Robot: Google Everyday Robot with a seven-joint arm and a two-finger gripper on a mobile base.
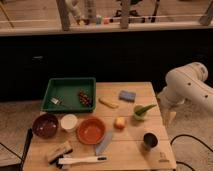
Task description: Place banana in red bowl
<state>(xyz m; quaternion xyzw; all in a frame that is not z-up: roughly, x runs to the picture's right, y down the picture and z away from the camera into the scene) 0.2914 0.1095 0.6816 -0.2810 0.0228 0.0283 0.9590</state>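
Banana (108, 103) slim, curved, red bowl (91, 130) round, hand (169, 117) beside slatted table (131, 150)

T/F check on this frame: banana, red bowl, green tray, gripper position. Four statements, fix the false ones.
1. The banana lies in the red bowl. False: it lies on the table, just right of the green tray.
2. The grapes sit in the green tray. True.
3. The gripper hovers over the red bowl. False: it hangs beside the table's right edge.
4. The red bowl holds nothing. True.
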